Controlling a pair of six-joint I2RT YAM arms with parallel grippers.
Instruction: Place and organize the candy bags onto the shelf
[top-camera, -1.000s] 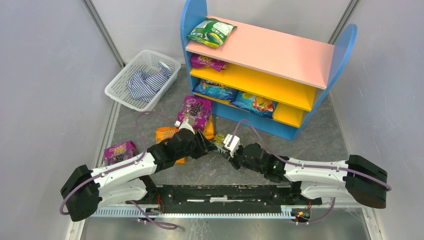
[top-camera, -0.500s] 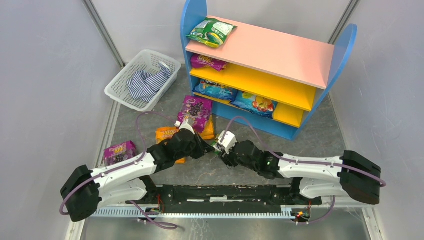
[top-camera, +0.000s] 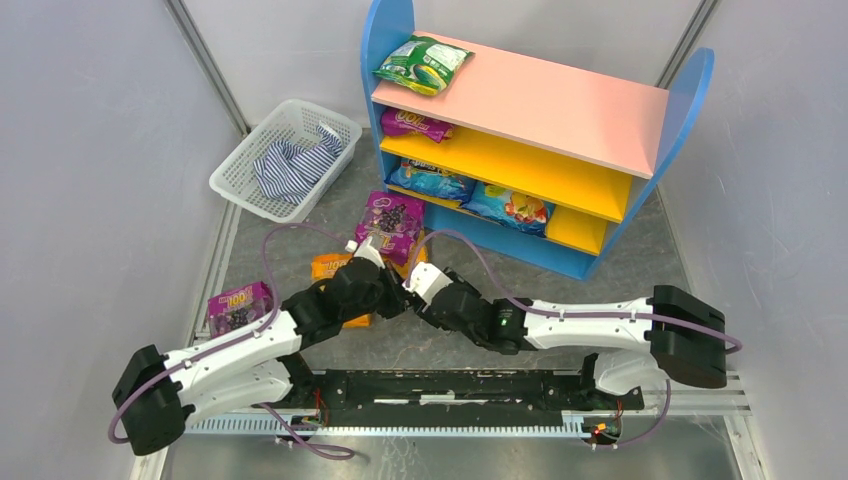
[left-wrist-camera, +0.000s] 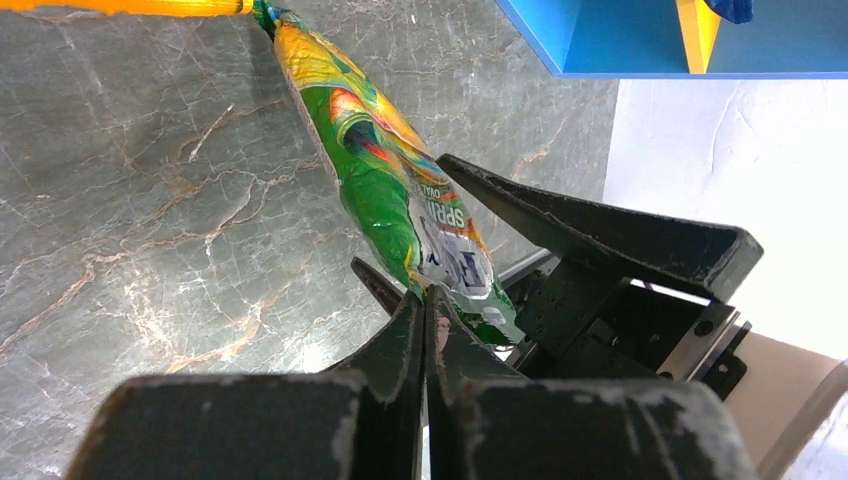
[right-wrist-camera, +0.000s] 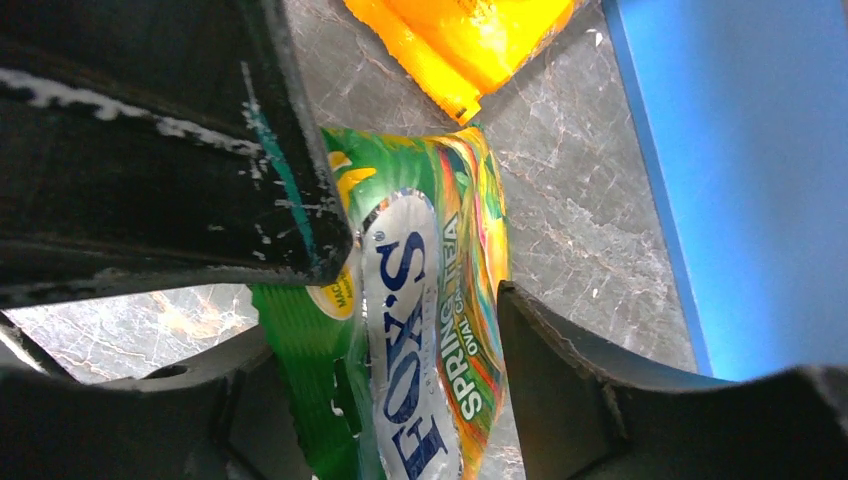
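Observation:
The green-yellow FOX'S candy bag (left-wrist-camera: 385, 180) hangs between both grippers, just above the table. My left gripper (left-wrist-camera: 422, 300) is shut on the bag's upper edge. My right gripper (right-wrist-camera: 400, 340) is open, one finger on each side of the same bag (right-wrist-camera: 420, 300). From above, the left gripper (top-camera: 392, 292) and right gripper (top-camera: 412, 290) meet in front of the shelf (top-camera: 560, 100). A purple bag (top-camera: 390, 222), an orange bag (top-camera: 330, 265) and a purple "100" bag (top-camera: 238, 303) lie on the table. A green bag (top-camera: 422, 63) is on the pink top and a purple one (top-camera: 415, 123) on the yellow board.
A white mesh basket (top-camera: 235, 170) with a striped cloth (top-camera: 290, 165) stands at the back left. Two blue-printed bags (top-camera: 432, 180) lie on the shelf's base. The shelf's blue side (right-wrist-camera: 740, 180) is close on the right of the right wrist view.
The right gripper opened and turned beside the left gripper. The left gripper closed on the FOX'S bag.

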